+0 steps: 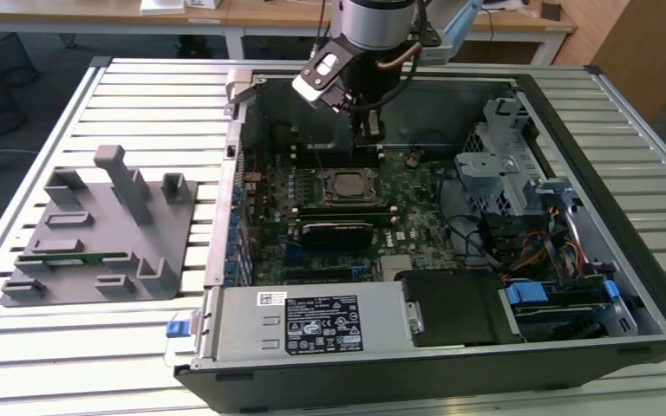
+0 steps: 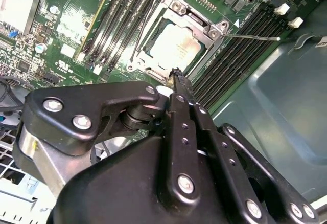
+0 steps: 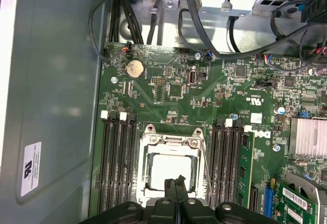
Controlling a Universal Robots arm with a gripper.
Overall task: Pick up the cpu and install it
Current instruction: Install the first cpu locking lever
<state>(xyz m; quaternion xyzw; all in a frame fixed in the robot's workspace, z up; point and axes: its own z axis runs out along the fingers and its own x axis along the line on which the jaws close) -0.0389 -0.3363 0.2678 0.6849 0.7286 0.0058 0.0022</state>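
- Grey fixture block (image 1: 96, 234) with green memory stick (image 1: 73, 257): outside the computer case (image 1: 426, 386), on the exterior view's left.
- The cpu (image 3: 168, 169): seated in the socket (image 3: 171, 143) inside the case.
- Gripper (image 3: 175, 181): inside the case above the cpu, fingers pressed together, empty.

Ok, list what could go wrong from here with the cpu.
The hand, tips shut, hangs over the cpu lying in its socket; pressing down off-centre could shift it or damage the socket. The thin lever wire juts over the memory slots and might snag the hand.
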